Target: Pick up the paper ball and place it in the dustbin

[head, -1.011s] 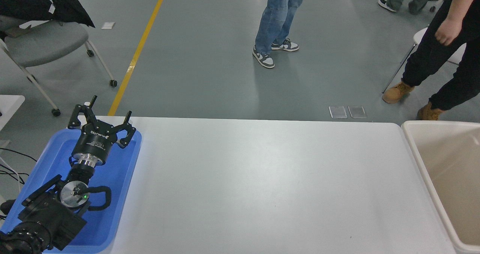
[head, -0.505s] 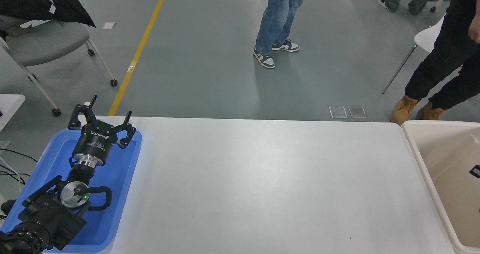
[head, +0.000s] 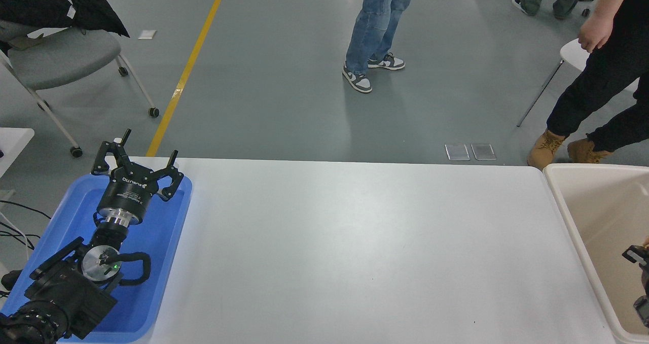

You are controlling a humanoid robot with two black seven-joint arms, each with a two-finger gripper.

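Observation:
The dustbin (head: 570, 222), a large cream bin with a thick pale rim, stands off the table's right end. Black parts of my right gripper (head: 638, 255) poke in from the picture's right edge, over the bin's inside. Too little of it shows to tell how its fingers stand or whether it holds anything. The paper ball is out of view. My left gripper (head: 144, 153) is parked at the lower left over a blue tray (head: 167, 242), open, with nothing between its fingers.
The white table (head: 355, 247) runs between the tray and the bin. Beyond its far edge, a person in jeans (head: 375, 24) stands on the grey floor. Another person in black with tan boots (head: 598, 85) is close to the bin's far corner. A grey chair (head: 56, 55) is at the top left.
My right gripper has come further into view at the right edge, over the bin. The person in black has shifted their legs and hand. My left arm has not moved.

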